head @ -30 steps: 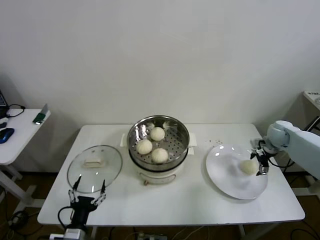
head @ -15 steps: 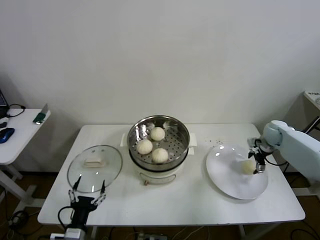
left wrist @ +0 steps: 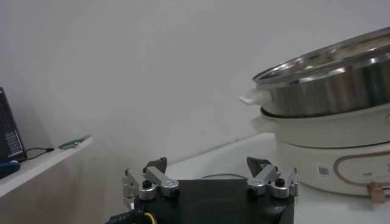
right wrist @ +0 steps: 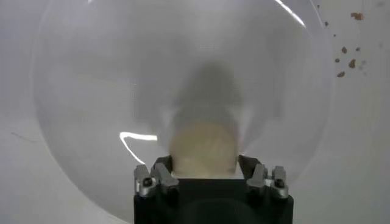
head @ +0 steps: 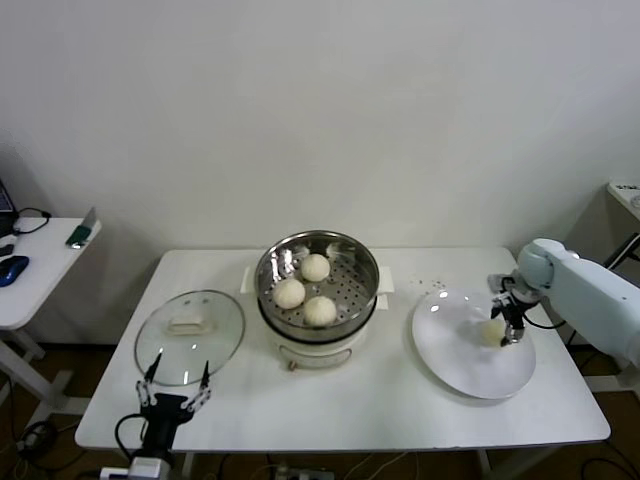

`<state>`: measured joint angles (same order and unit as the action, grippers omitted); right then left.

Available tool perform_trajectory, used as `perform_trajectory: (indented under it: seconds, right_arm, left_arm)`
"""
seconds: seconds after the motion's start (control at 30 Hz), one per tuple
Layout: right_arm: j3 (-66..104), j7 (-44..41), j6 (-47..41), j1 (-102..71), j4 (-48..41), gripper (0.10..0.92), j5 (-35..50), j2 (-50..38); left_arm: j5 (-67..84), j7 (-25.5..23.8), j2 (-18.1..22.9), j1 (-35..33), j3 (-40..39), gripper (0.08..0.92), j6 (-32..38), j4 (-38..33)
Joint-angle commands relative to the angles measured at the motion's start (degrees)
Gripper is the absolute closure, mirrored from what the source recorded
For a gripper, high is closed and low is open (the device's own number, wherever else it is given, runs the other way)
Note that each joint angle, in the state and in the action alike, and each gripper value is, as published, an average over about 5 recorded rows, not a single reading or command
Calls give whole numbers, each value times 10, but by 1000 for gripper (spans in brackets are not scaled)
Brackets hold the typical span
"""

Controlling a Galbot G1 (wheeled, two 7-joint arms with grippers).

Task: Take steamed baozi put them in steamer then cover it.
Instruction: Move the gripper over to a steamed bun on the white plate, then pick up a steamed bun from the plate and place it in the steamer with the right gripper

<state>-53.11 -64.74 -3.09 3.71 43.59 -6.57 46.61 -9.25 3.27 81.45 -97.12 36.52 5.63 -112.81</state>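
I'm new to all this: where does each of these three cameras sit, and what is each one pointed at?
Head view: up on the robot's head, looking down at the white table; both arms show.
Left wrist view: on the left arm, low by the table edge, facing the round shiny stainless-steel steamer; the open left gripper shows.
Right wrist view: on the right arm, looking down at the last cream-white baozi on the flat white plate; the right gripper straddles it.
Shared: head and right wrist views both show that baozi.

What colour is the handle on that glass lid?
Cream-white, a short bar on the lid; the head view shows it best.
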Motion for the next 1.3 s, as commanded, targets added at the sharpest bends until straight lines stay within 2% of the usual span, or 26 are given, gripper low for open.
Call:
perform_trajectory:
  seconds: [0.03, 0.2, 0.47, 0.67, 0.9, 1.13, 1.3]
  right_arm:
    - [-7, -4, 3, 7, -5, 338, 11, 6]
    - [-37, -3, -6, 46, 16, 353, 57, -5]
    - [-230, 1, -51, 262, 78, 355, 240, 4]
    - [-341, 8, -83, 410, 105, 348, 388, 64]
    - [-422, 19, -112, 486, 116, 347, 531, 171]
    - [-444, 36, -129, 483, 127, 346, 577, 263]
    - [-443, 48, -140, 455, 131, 344, 578, 299]
  left_arm:
    - [0, 0, 1, -2, 0, 177, 1, -1]
    - [1, 0, 1, -3, 1, 177, 2, -2]
    - [1, 0, 1, 3, -6, 177, 2, -5]
    - [1, -1, 3, 3, -16, 177, 5, -7]
    - [0, -3, 7, 7, -24, 177, 8, -14]
    - [4, -4, 6, 17, -25, 177, 9, -20]
    - [12, -6, -1, 16, -18, 177, 13, -21]
